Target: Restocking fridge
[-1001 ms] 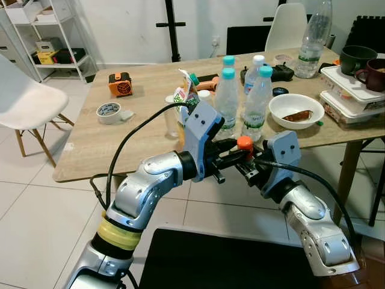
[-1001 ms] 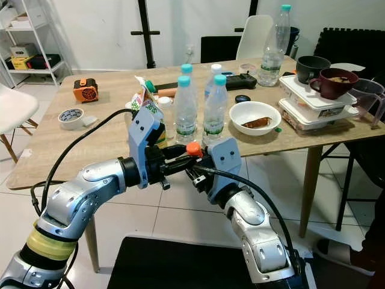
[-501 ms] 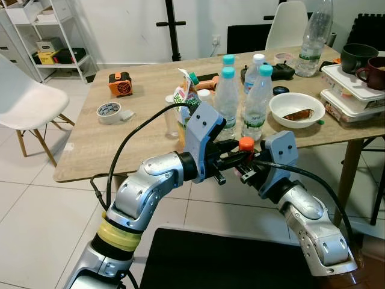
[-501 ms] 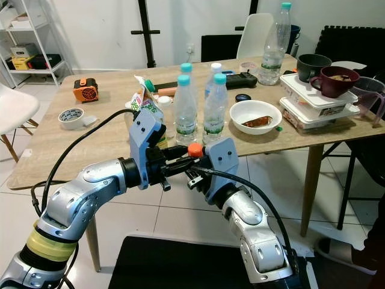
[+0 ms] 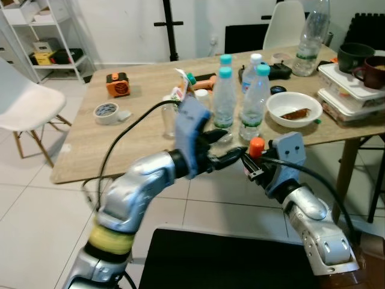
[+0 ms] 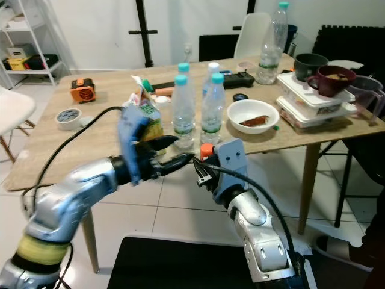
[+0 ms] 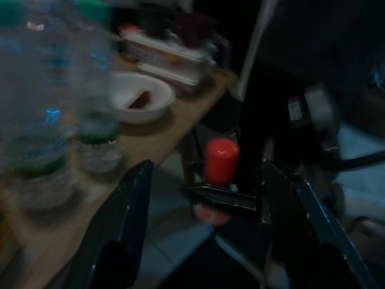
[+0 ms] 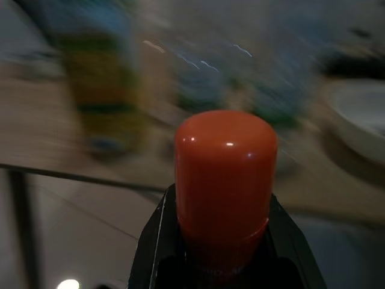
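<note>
Early still: right gripper [image 5: 251, 161] fingers clamp an orange-capped item [image 8: 225, 174]; left gripper [image 5: 231, 156] fingers spread, empty. Bottles [image 5: 224, 99], carton [image 6: 143, 108] sit on counter [image 5: 90, 144]; no fridge visible.

Place: we take this for a lived-in home dining room that doubles as a work area.
Worktop: we see a light wood-grain worktop [image 5: 120, 129] on a pale tiled floor [image 5: 30, 198].
Food: we count clear plastic water bottles with blue caps [image 5: 224, 90], a white bowl holding leftover food [image 5: 294, 109] and stacked white lidded food containers [image 5: 352, 90].
Seating: we note a white moulded chair with wooden legs [image 5: 24, 105].
Storage: we see a white open shelving unit [image 5: 48, 36].
Clutter: we spot a roll of tape [image 5: 106, 112].
</note>
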Robot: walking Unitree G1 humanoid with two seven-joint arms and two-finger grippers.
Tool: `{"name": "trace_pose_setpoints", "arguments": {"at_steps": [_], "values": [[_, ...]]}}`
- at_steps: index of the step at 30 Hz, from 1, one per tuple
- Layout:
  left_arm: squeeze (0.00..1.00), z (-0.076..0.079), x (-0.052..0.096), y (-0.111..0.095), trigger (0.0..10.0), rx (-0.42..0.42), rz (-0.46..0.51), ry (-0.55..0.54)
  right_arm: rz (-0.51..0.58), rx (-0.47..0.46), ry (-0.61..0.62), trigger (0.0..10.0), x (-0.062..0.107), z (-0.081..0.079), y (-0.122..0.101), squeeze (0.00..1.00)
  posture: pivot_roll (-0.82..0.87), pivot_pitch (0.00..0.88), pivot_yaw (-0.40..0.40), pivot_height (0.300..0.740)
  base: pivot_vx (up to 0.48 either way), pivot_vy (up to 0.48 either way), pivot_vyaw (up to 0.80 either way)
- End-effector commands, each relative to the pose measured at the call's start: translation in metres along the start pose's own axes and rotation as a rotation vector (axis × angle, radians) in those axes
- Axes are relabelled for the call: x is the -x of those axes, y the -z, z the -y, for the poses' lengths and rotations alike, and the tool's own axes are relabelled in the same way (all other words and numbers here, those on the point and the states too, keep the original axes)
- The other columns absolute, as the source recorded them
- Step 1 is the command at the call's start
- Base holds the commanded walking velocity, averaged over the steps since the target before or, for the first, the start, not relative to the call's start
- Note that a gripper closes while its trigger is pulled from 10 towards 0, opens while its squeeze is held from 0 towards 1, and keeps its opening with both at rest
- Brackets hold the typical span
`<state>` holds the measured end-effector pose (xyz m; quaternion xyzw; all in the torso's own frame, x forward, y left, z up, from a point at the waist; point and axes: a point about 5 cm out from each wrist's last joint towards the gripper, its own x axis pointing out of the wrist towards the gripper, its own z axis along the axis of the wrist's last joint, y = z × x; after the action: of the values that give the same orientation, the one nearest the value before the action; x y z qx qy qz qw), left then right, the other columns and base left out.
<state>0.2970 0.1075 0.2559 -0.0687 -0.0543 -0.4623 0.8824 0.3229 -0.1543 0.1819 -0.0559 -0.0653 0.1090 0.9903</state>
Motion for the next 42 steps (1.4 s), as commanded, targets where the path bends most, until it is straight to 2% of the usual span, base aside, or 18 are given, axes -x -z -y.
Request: {"name": "trace_pose_setpoints", "arguments": {"at_steps": [1,2,3,4,5,6,8,10,11,13,14,16,18,20,22,35,42], "values": [[0.0,-0.007,0.014,0.009,10.0,0.025,-0.038,-0.06,-0.008,0.004,0.066,10.0,0.004,0.006,0.008,0.0,-0.05,0.161,0.086,0.74,0.0,0.0,0.0],[0.0,-0.007,0.014,0.009,10.0,0.025,-0.038,-0.06,-0.008,0.004,0.066,10.0,0.004,0.006,0.008,0.0,-0.05,0.161,0.086,0.74,0.0,0.0,0.0],[0.0,-0.018,0.029,0.03,10.0,0.035,-0.082,-0.194,-0.037,0.002,0.142,10.0,0.009,0.011,0.022,0.0,-0.04,0.162,0.081,0.74,0.0,0.0,0.0],[0.0,-0.018,0.029,0.03,10.0,0.035,-0.082,-0.194,-0.037,0.002,0.142,10.0,0.009,0.011,0.022,0.0,-0.04,0.162,0.081,0.74,0.0,0.0,0.0],[0.0,-0.026,0.037,0.049,10.0,0.001,-0.126,-0.315,-0.066,0.004,0.179,10.0,0.015,0.011,0.036,0.0,-0.04,0.162,0.072,0.74,0.0,0.0,0.0],[0.0,-0.029,0.041,0.06,10.0,-0.02,-0.148,-0.368,-0.086,0.005,0.191,10.0,0.019,0.009,0.045,0.0,-0.04,0.162,0.072,0.74,0.0,0.0,0.0],[0.0,-0.03,0.043,0.067,10.0,-0.032,-0.162,-0.401,-0.099,0.006,0.2,10.0,0.022,0.008,0.051,0.0,-0.04,0.162,0.072,0.74,0.0,0.0,0.0],[0.0,-0.031,0.051,0.086,10.0,-0.057,-0.201,-0.484,-0.124,-0.003,0.231,10.0,0.029,0.006,0.065,0.0,-0.04,0.154,0.066,0.74,0.0,0.0,0.0],[0.0,-0.031,0.051,0.086,10.0,-0.057,-0.201,-0.484,-0.124,-0.003,0.231,10.0,0.029,0.006,0.065,0.0,-0.04,0.154,0.066,0.74,0.0,0.0,0.0],[0.0,-0.034,0.066,0.115,10.0,-0.064,-0.258,-0.607,-0.14,-0.033,0.299,10.0,0.04,0.01,0.079,0.0,-0.05,0.155,0.057,0.74,0.0,0.0,0.0],[0.0,-0.035,0.079,0.135,10.0,-0.061,-0.3,-0.689,-0.153,-0.045,0.345,10.0,0.049,0.015,0.09,0.0,-0.05,0.154,0.05,0.74,0.0,0.0,0.0],[0.0,-0.035,0.079,0.135,10.0,-0.061,-0.3,-0.689,-0.153,-0.045,0.345,10.0,0.049,0.015,0.09,0.0,-0.05,0.154,0.05,0.74,0.0,0.0,0.0],[0.0,-0.035,0.087,0.144,10.0,-0.06,-0.321,-0.739,-0.161,-0.048,0.362,10.0,0.053,0.017,0.095,0.0,-0.05,0.154,0.05,0.74,0.0,0.0,0.0],[0.0,-0.039,0.097,0.15,10.0,-0.092,-0.337,-0.806,-0.172,-0.029,0.358,10.0,0.056,0.018,0.1,0.0,-0.04,0.155,0.046,0.74,0.0,0.0,0.0],[0.0,-0.042,0.1,0.15,10.0,-0.102,-0.339,-0.833,-0.174,-0.042,0.367,10.0,0.056,0.02,0.102,0.0,-0.04,0.154,0.043,0.74,0.0,0.0,0.0],[0.0,-0.047,0.099,0.156,10.0,-0.134,-0.318,-0.891,-0.173,-0.036,0.391,10.0,0.052,0.027,0.106,0.0,-0.04,0.149,0.036,0.74,0.0,0.0,0.0],[0.0,-0.05,0.099,0.156,10.0,-0.142,-0.308,-0.901,-0.169,-0.037,0.396,10.0,0.051,0.031,0.107,0.0,-0.05,0.15,0.036,0.74,0.0,0.0,-0.59]]}}
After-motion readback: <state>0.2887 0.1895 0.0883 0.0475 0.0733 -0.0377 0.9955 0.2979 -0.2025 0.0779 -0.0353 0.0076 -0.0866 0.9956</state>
